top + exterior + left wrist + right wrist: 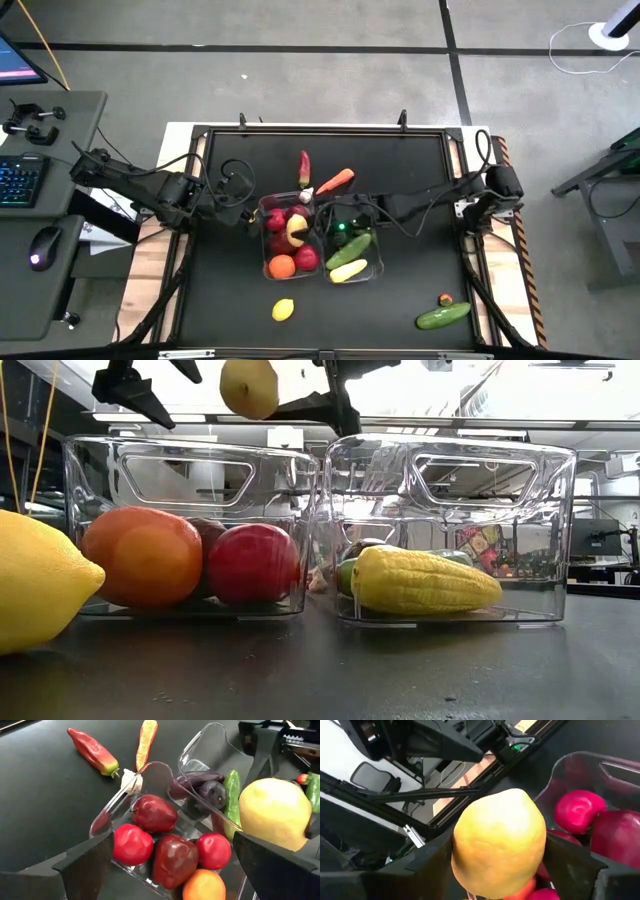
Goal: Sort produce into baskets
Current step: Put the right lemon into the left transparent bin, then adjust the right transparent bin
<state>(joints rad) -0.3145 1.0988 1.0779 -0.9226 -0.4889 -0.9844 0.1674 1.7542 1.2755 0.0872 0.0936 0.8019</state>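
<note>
Two clear bins stand side by side mid-table. The left bin (272, 250) holds red apples (154, 812) and an orange (282, 266). The right bin (372, 262) holds a yellow corn cob (425, 582), a green cucumber (350, 249) and a purple eggplant (212, 792). My right gripper (497, 855) is shut on a round yellow fruit (297, 232) above the left bin. My left gripper (172, 850) is open and empty at that bin's left side (252, 212), its fingers pointing at the apples. My right gripper pinches the fruit between its two fingers (427, 865), one on each opposite side (462, 857) of the fruit. The arm reaches in from the table's right side. The fruit (250, 385) hangs clear, above the left bin's rim.
On the table beyond the bins lie a red chili (303, 167), an orange carrot (335, 181) and a small white garlic (307, 194). Near the front lie a lemon (283, 310), a green cucumber (443, 316) and a small red-orange piece (445, 299).
</note>
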